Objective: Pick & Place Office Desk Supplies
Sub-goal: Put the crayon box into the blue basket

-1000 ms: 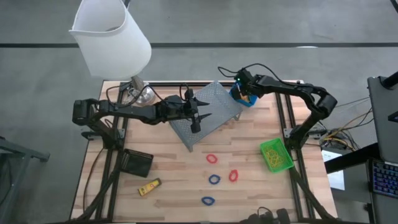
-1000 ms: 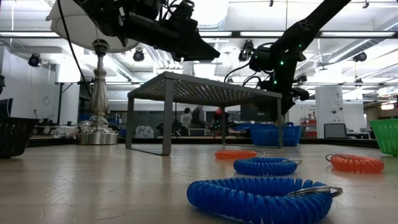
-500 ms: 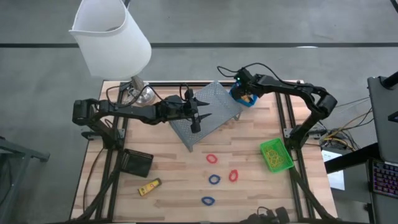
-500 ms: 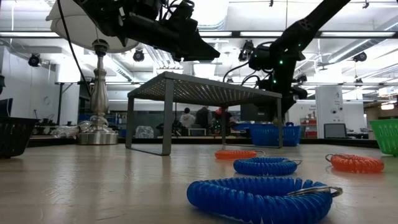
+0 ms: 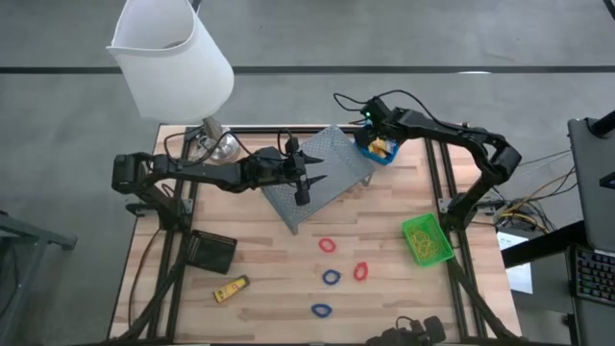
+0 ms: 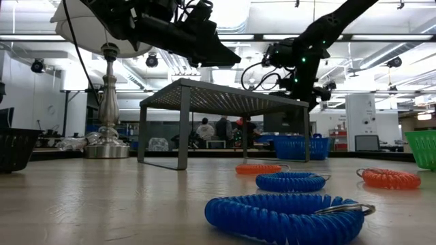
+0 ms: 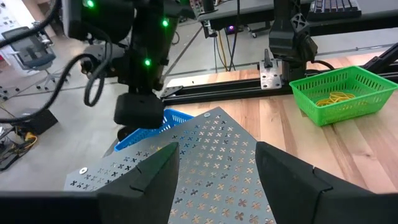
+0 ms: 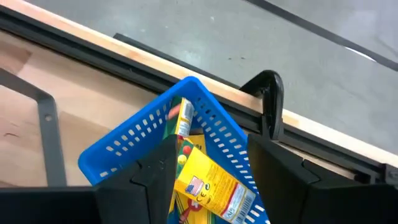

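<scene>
Lifted clear since earlier, right gripper point(image 8: 208, 165) hangs spread above yellow crayon box point(image 8: 208, 180) in blue mesh bin point(image 8: 124, 152); snagging the rim could tip it. Left gripper point(image 7: 217, 165), spread, hovers over grey perforated shelf point(image 7: 217, 140).

My right fingers point(image 8: 155, 180) cross the near wall of the blue bin point(image 8: 134, 146), and the yellow box point(image 8: 208, 180) between them lies nearly whole within the picture; its print is too small to read. Beyond my left fingers point(image 7: 143, 180), the perforated shelf point(image 7: 211, 162) hides most of that bin.
</scene>
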Tool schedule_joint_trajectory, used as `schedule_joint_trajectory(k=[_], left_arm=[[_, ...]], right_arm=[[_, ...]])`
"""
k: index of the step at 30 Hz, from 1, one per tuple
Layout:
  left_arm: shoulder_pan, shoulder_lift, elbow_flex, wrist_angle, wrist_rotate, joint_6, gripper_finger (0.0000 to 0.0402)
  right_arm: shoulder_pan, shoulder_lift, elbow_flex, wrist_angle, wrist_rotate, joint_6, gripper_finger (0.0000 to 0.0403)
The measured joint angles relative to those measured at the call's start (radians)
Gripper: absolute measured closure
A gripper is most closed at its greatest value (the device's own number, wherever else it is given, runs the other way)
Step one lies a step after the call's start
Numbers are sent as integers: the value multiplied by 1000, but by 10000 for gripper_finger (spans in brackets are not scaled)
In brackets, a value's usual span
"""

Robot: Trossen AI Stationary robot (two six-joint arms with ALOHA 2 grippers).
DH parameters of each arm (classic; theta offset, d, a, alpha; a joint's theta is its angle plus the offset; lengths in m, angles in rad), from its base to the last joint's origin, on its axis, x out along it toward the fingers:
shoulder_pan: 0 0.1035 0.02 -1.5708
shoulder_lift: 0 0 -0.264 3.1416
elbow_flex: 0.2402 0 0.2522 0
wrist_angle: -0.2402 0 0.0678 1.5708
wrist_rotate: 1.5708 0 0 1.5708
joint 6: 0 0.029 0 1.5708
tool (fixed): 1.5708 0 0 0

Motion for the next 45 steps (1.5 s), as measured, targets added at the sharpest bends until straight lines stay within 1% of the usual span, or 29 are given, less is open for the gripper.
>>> schedule_joint_trajectory(k=[4,9,15,16,18,21,22,27,33,36,39,41,45], left_arm=[[0,0,0,-5,0,0,189],[0,0,0,-30,0,0,189],[0,0,0,-35,0,0,189],[0,0,0,-35,0,1,189],[0,0,0,-36,0,0,189],[0,0,0,-35,0,1,189],[0,0,0,-36,0,1,189],[0,0,0,-43,0,2,192],[0,-9,0,-46,0,4,203],[-1,-26,0,-56,0,4,209],[-1,-59,0,-106,0,4,213],[-1,-92,0,-166,0,4,213],[-1,-185,0,-323,0,4,213]], right_arm=[[2,0,44,-39,0,0,211],[20,-2,73,-35,0,-53,211],[59,-16,102,-34,4,-78,211],[66,-24,105,-33,13,-86,211],[86,-42,114,-32,65,-103,211],[123,-77,119,-34,172,-115,211],[137,-92,119,-34,192,-116,211],[223,-184,96,-32,201,-115,211],[357,-301,49,-16,202,-100,211],[434,-363,-10,71,204,-131,211],[510,-429,-94,237,204,-257,211],[554,-467,-156,362,204,-349,211],[613,-528,-276,579,202,-446,211]])
